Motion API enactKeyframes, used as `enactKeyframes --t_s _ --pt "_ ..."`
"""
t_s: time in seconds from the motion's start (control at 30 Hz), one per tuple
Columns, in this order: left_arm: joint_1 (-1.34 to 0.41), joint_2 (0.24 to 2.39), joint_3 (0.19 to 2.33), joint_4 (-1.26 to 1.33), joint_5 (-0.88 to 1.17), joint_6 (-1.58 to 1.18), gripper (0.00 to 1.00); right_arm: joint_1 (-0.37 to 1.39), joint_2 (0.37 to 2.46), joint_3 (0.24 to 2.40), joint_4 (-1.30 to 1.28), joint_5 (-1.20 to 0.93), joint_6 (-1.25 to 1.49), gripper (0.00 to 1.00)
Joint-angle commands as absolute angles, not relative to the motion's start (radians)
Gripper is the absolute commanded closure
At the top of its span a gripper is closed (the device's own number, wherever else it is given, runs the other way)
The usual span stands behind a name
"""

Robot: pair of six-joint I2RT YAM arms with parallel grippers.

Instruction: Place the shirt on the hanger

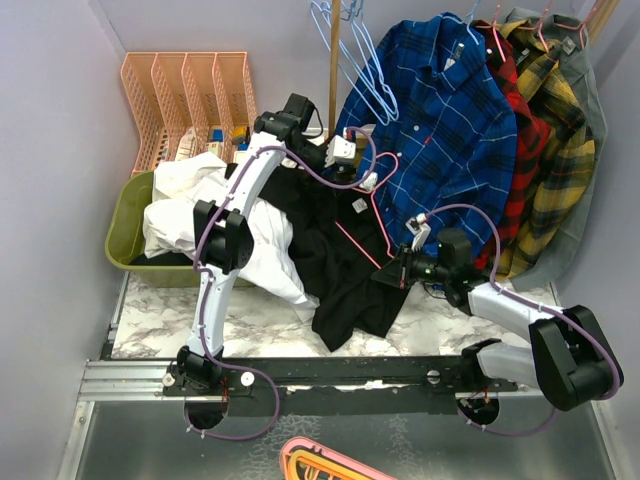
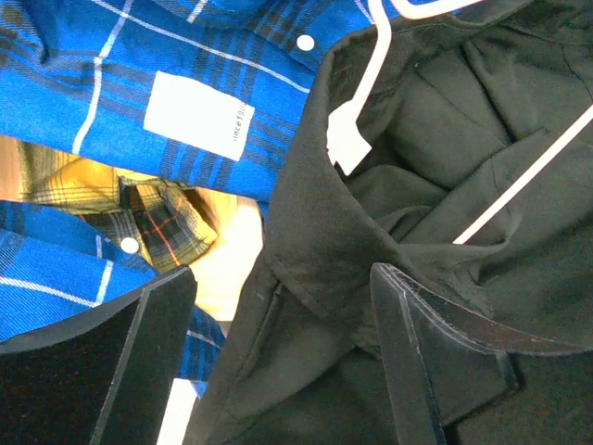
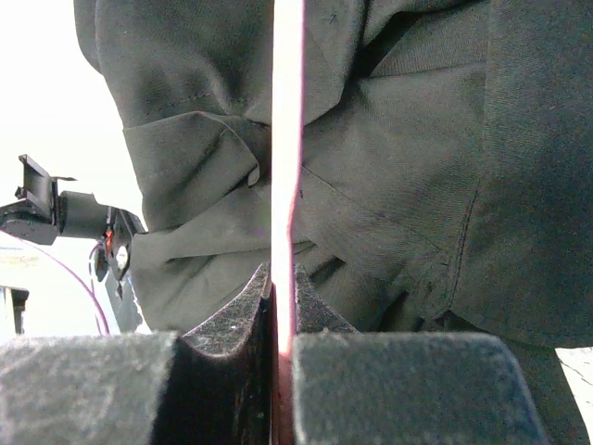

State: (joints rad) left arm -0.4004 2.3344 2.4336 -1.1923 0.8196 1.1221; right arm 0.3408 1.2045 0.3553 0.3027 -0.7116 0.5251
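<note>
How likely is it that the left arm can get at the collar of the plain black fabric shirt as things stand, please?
Probably yes: the left arm has its jaws open astride the collar of the black fabric shirt, nothing in between; the thin pink wire hanger lies clear.

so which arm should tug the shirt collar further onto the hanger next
Left, probably. The left hand is open with the collar edge of the shirt between its fingers, ready to close and pull. The right hand is shut on the hanger, steadying it.
</note>
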Motion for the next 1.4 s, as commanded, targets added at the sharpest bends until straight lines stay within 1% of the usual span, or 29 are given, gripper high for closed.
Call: enactKeyframes --t_s 0.0,0.07,0.13,0.23,0.27,0.33,0.4,0.43,0.5,0.97,1.3,1.33,1.37 --pt "-0.404 2.362 2.436 -1.159 0.828 1.139 0.19 0.355 1.202 0.347 0.367 -0.72 0.502 0.99" --pt "-0.411 2.373 2.436 -1.165 0.826 1.148 0.17 0.359 1.208 0.349 0.367 -0.717 0.499 0.99" --pt "-0.417 2.382 2.435 -1.177 0.828 1.162 0.17 0.366 1.215 0.352 0.364 -0.71 0.496 0.99" --pt "-0.426 2.396 2.432 -1.213 0.839 1.192 0.26 0.372 1.222 0.359 0.362 -0.706 0.49 0.99" --pt "-0.429 2.4 2.43 -1.234 0.845 1.212 0.31 0.373 1.223 0.36 0.363 -0.706 0.49 0.99" --pt "-0.435 2.404 2.422 -1.266 0.857 1.252 0.44 0.373 1.223 0.362 0.366 -0.704 0.488 0.99" --pt "-0.438 2.403 2.403 -1.269 0.868 1.264 0.61 0.375 1.221 0.362 0.369 -0.701 0.488 0.99" --pt "-0.437 2.399 2.397 -1.267 0.876 1.267 0.67 0.375 1.221 0.362 0.369 -0.7 0.486 0.99" --pt "-0.437 2.394 2.389 -1.267 0.89 1.266 0.68 0.378 1.222 0.365 0.37 -0.697 0.485 0.99" --pt "-0.489 2.278 2.348 -1.258 0.905 1.244 0.67 0.392 1.273 0.424 0.358 -0.675 0.456 0.99" --pt "-0.511 2.273 2.35 -1.238 0.892 1.206 0.66 0.398 1.308 0.451 0.368 -0.676 0.449 0.99" --pt "-0.512 2.274 2.351 -1.245 0.891 1.212 0.67 0.398 1.308 0.45 0.37 -0.677 0.45 0.99" --pt "-0.514 2.276 2.354 -1.256 0.892 1.221 0.78 0.4 1.307 0.448 0.373 -0.677 0.452 0.99"
